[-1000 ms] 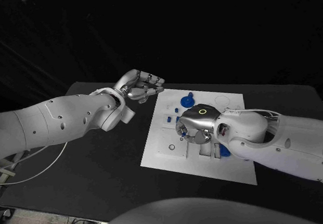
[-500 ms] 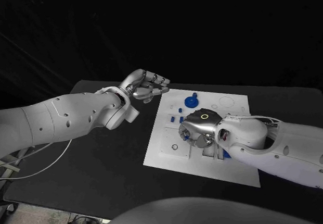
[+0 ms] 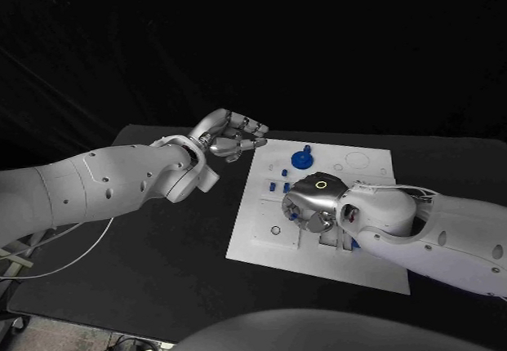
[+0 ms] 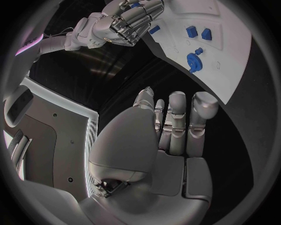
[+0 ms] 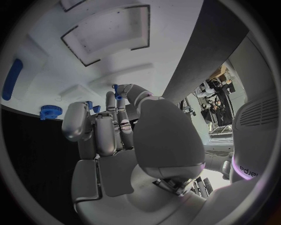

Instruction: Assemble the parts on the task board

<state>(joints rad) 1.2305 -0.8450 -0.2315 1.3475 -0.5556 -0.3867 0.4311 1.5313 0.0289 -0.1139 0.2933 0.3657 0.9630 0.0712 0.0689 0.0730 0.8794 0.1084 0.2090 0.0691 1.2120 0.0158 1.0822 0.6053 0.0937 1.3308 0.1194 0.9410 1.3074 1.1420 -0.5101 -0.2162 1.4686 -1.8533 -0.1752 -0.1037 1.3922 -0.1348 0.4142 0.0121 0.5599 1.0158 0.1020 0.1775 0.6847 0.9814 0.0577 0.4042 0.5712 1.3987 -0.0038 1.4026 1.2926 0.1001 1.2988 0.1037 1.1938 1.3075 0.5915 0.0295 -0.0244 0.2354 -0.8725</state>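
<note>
Over the task board (image 3: 271, 244), the right hand (image 3: 311, 197) hangs fingers-down.

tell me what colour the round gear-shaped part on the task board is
Blue. The gear-shaped part stands out clearest against the white task board in the left wrist view.

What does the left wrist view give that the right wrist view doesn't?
Left wrist view alone: the left hand, fingers curled in on nothing, off the board; the right hand seen from outside, over the board; two blue blocks.
Right wrist view alone: a rectangular recess in the board, a long blue part, and a small blue part at the right hand's fingertips; whether it is gripped I cannot tell.
Both: the white board and the blue gear.
</note>
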